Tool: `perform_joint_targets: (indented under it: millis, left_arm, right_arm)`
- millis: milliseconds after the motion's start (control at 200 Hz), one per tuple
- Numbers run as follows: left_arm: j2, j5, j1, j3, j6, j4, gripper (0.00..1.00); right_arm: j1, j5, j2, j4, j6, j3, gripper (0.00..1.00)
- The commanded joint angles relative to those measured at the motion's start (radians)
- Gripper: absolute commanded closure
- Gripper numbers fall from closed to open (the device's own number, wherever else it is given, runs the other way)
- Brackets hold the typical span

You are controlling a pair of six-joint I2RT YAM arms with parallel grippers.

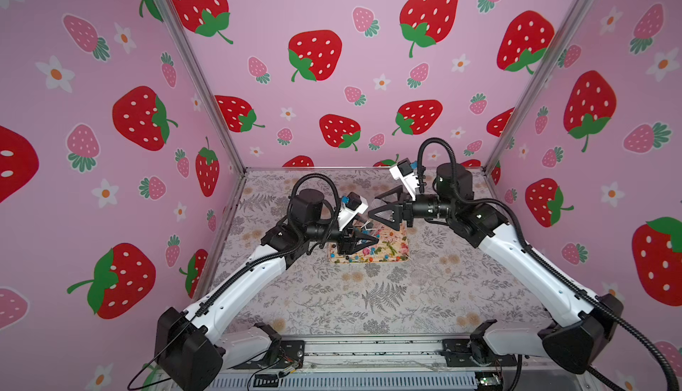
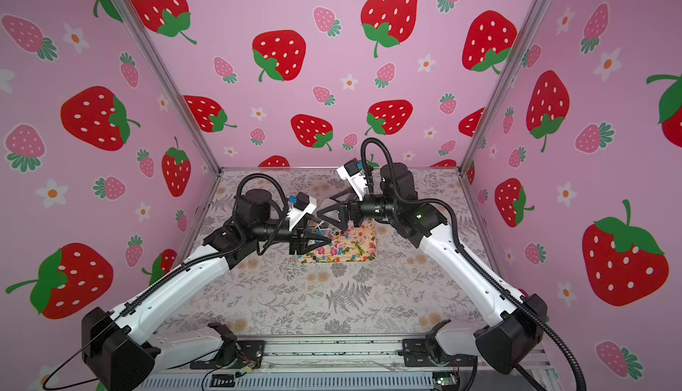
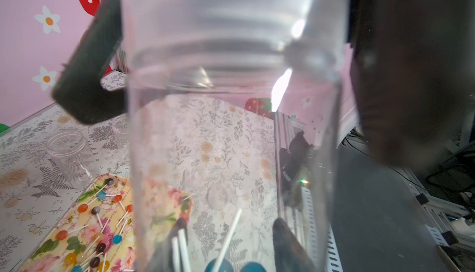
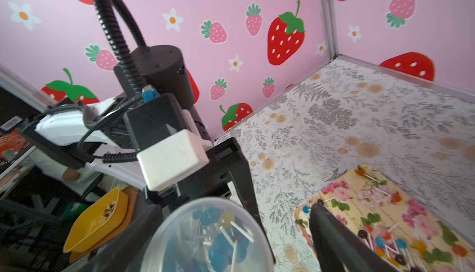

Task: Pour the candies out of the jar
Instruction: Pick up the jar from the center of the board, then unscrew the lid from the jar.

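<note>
My left gripper is clamped on the jar over the tray. My right gripper stands wide beside the jar, holding nothing. A few candies sit inside; many lie on the tray. A crooked tip could spill them onto the fern-print table, or the right gripper could knock the jar. Strawberry walls close 3 sides.

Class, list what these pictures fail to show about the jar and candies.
- How many candies are in the jar: the left wrist view's edge cuts them off; the right wrist view blurs them through the jar's top end.
- The jar's tilt: in both top views it is small, mostly hidden by the left gripper and right gripper.
- Candies on the tray: too small to count there.
</note>
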Motion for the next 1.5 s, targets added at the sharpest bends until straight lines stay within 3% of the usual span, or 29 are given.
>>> perform_joint_targets:
  millis: [0,300,1266,1496]
  left_arm:
    - [-0.046,-0.073,-0.006,-0.043,-0.042,0.119,0.63]
    - [-0.062,-0.165,-0.02,-0.078,-0.068,0.171,0.62]
    - [-0.049,-0.193,-0.037,-0.068,-0.066,0.173,0.62]
    - [-0.045,-0.186,-0.037,-0.068,-0.084,0.187,0.62]
  right_arm:
    - [-0.013,0.124,-0.059,0.098,0.098,-0.042,0.07]
    - [-0.008,0.212,-0.067,0.195,0.318,-0.052,0.08]
    - [0.077,0.24,0.001,0.088,0.236,0.012,0.2]
    - [0.078,0.273,-0.006,0.056,0.2,0.021,0.46]
